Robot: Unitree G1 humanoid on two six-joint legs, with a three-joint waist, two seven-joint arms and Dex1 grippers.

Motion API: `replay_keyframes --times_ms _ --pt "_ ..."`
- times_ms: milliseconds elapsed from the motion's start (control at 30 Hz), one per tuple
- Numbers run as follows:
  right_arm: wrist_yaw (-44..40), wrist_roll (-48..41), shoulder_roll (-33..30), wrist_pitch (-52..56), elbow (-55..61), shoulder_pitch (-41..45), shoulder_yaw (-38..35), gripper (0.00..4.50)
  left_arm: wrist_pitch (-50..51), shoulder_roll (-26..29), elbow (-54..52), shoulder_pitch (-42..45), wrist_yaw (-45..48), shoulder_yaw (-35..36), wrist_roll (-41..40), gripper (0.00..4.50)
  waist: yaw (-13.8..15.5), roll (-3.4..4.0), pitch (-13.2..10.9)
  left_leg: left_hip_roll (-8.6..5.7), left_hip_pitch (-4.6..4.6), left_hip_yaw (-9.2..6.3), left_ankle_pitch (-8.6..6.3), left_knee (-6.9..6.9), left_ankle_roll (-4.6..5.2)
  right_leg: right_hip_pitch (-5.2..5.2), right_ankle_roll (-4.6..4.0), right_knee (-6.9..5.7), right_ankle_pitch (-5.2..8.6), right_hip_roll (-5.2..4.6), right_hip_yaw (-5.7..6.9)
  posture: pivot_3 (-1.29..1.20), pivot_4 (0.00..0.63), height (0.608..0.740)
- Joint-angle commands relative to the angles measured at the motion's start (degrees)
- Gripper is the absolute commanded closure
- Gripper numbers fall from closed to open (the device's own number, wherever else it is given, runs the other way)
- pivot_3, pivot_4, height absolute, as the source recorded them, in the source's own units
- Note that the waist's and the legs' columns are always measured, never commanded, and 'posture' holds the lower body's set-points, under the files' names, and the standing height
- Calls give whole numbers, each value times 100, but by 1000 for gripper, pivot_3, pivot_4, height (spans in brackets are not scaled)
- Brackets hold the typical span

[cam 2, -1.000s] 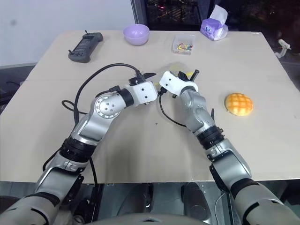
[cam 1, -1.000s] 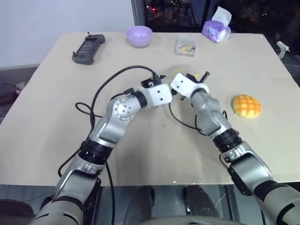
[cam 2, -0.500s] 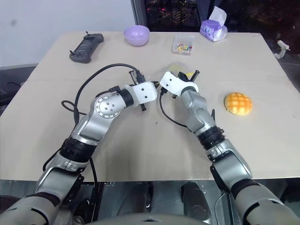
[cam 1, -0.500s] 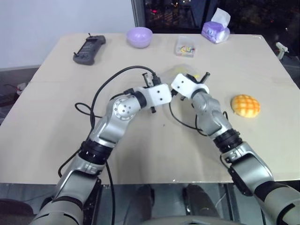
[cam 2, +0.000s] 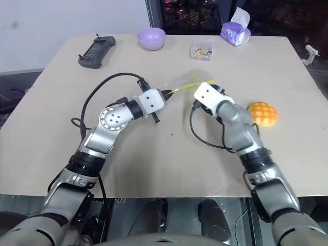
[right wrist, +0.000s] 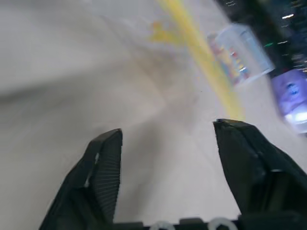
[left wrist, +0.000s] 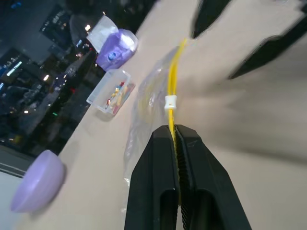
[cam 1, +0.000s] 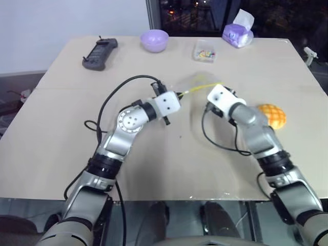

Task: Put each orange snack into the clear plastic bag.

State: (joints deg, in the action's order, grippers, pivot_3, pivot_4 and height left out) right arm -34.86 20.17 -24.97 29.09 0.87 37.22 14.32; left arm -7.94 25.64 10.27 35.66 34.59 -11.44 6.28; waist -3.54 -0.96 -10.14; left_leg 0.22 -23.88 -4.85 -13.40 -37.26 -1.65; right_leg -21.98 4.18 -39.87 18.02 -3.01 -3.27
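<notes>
The right gripper has let go and swung right, jaws apart. The left gripper, clamped on the clear plastic bag, holds its yellow strip. Next, I judge, the right must grip the bag too.

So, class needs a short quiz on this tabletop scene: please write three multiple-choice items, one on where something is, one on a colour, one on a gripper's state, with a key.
1. Where does the orange snack lie?
A. On the bare table, near the right arm
B. Inside the purple bowl
C. Inside the clear plastic bag

2. What colour is the strip along the clear plastic bag?
A. Red
B. Yellow
C. Blue

3. What is the left gripper doing?
A. Standing open over the bowl
B. Holding the snack
C. Pinching the bag's strip

Key: 1 A, it sits on the tabletop by that forearm; 2 B, the strip shows yellow; 3 C, its fingers close on the strip.
</notes>
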Motion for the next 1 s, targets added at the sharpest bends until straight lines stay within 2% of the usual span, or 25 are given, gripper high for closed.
replay_keyframes --times_ms 33,133,167,267,367,400,633,1000 --pt "-527 -605 -183 512 756 6 -493 1423 -518 -26 233 10 222 259 -450 4500 -11 0 0 0 0 0 0 -1 1 0 0 -1 0 0 0 0 150 740" --pt "-512 -1565 235 1500 1059 158 -1461 1423 -919 5 548 -64 599 343 -794 4500 -25 0 0 1 2 -3 -2 -3 3 2 0 -4 0 2 2 0 150 740" --pt "-476 -1815 380 1755 1119 206 -1691 1668 -1035 6 646 -79 725 359 -888 4500 -26 0 0 3 2 -5 -2 -4 3 5 0 -3 0 3 4 0 150 740" --pt "-388 -2431 761 2382 1338 288 -2068 2617 -1523 -23 945 -60 872 402 -990 4500 -15 0 0 1 4 -9 -1 -4 2 12 0 -1 0 1 8 0 150 740" --pt "-133 -2898 1174 2878 1460 424 -2232 4118 -1656 -27 1147 -27 1148 341 -1091 4500 -6 1 1 -1 5 -11 -1 -5 3 14 0 -1 0 1 11 0 150 740" --pt "-83 -3060 1326 3009 1502 455 -2237 4443 -1708 -36 1201 -12 1206 324 -1095 4500 -9 1 1 -1 5 -12 -1 -5 3 14 0 -1 0 1 11 0 150 740" --pt "222 -3485 1564 3151 1508 430 -1897 4443 -1907 -138 1479 156 1261 323 -1026 4500 3 2 1 -3 5 -13 -2 -6 3 14 0 -1 0 0 13 0 150 740" --pt "374 -3839 1434 3020 1340 336 -1624 4443 -1875 -195 1422 188 1141 345 -975 4500 -37 2 1 -3 5 -16 -2 -6 4 14 0 -2 0 1 14 0 150 740"
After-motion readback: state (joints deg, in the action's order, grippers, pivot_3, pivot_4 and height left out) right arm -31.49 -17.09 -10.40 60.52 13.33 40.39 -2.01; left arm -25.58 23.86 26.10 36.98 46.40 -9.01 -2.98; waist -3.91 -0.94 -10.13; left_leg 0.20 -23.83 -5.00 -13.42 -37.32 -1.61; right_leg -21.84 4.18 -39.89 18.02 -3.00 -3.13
